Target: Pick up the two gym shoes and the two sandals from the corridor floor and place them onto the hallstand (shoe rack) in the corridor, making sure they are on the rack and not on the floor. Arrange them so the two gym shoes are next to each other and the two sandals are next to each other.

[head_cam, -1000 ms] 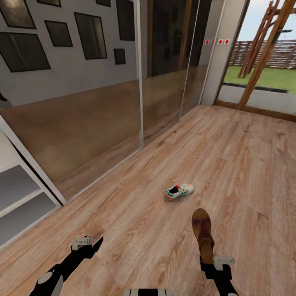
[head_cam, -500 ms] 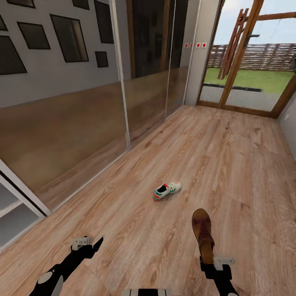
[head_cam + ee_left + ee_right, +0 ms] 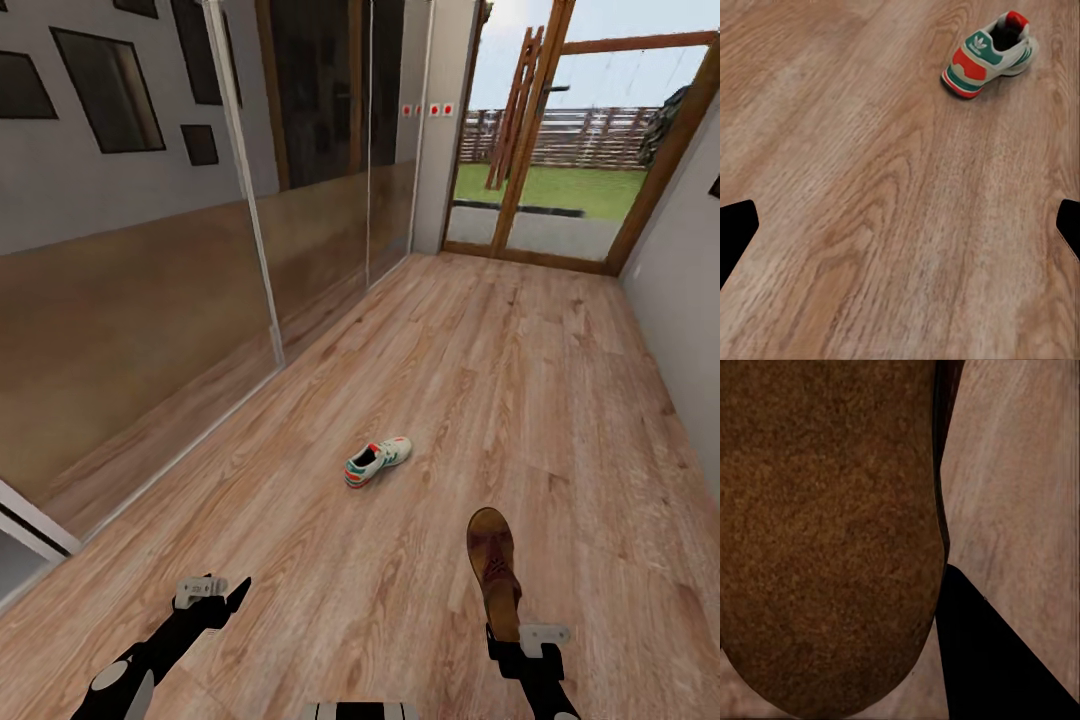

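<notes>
while the robot faces down a corridor toward a glass door, its right gripper (image 3: 508,632) is clamped on the heel end of a brown sandal (image 3: 493,568), which juts forward above the corridor floor (image 3: 560,400), seemingly held out this way so it can be carried to the rack. the right wrist view is mostly the sandal's brown surface (image 3: 825,525) pressed close, so its straps cannot be made out. the left gripper (image 3: 225,592) hangs low with its fingers spread and nothing between them, apparently free for a pickup. one gym shoe (image 3: 377,460) lies on the planks ahead, well apart from both grippers; the left wrist view shows its red heel patch (image 3: 986,52). at the lower left edge, a pale grey sliver that may be the hallstand (image 3: 15,560) is cut off.
</notes>
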{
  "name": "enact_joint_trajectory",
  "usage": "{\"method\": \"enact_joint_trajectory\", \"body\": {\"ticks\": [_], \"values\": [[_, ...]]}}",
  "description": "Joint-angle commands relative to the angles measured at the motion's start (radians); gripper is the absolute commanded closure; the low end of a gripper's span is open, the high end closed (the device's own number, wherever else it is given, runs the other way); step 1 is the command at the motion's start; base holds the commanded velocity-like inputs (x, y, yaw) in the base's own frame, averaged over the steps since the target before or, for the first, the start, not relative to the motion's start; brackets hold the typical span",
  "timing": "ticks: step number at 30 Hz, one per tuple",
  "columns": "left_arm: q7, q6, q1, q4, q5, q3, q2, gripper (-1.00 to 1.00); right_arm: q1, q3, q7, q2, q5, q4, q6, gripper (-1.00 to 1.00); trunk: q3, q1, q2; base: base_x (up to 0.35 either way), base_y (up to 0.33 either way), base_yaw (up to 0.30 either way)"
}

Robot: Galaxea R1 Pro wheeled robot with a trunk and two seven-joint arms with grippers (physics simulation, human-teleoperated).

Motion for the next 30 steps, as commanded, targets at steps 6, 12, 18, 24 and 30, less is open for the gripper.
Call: {"method": "enact_joint_trajectory", "body": {"ticks": [6, 12, 18, 24, 30], "values": [[-0.006, -0.003, 0.0, 0.001, 0.001, 0.003, -0.001, -1.0, -0.001, -0.006, -0.001, 0.001, 0.006, 0.001, -0.003, 1.0, 0.006, 0.0, 0.0, 0.0, 0.0, -0.232], [-0.006, -0.004, 0.0, 0.001, 0.001, 0.003, -0.001, -1.0, -0.001, -0.006, -0.001, 0.002, 0.006, 0.001, -0.003, 1.0, 0.012, 0.0, 0.0, 0.0, 0.0, -0.232], [-0.006, -0.004, 0.0, 0.001, 0.0, 0.003, -0.001, -1.0, -0.001, -0.006, -0.001, 0.002, 0.006, 0.001, -0.003, 1.0, 0.019, 0.0, 0.0, 0.043, 0.0, -0.232], [-0.006, -0.004, 0.0, 0.001, 0.0, 0.003, -0.001, -1.0, -0.001, -0.006, -0.001, 0.002, 0.006, 0.001, -0.003, 1.0, 0.026, 0.0, 0.0, 0.27, 0.041, -0.233], [-0.006, -0.004, 0.0, 0.002, 0.0, 0.003, -0.002, -1.0, -0.001, -0.006, -0.001, 0.002, 0.006, 0.003, -0.002, 1.0, 0.031, 0.0, 0.0, 0.303, 0.162, -0.251]]}}
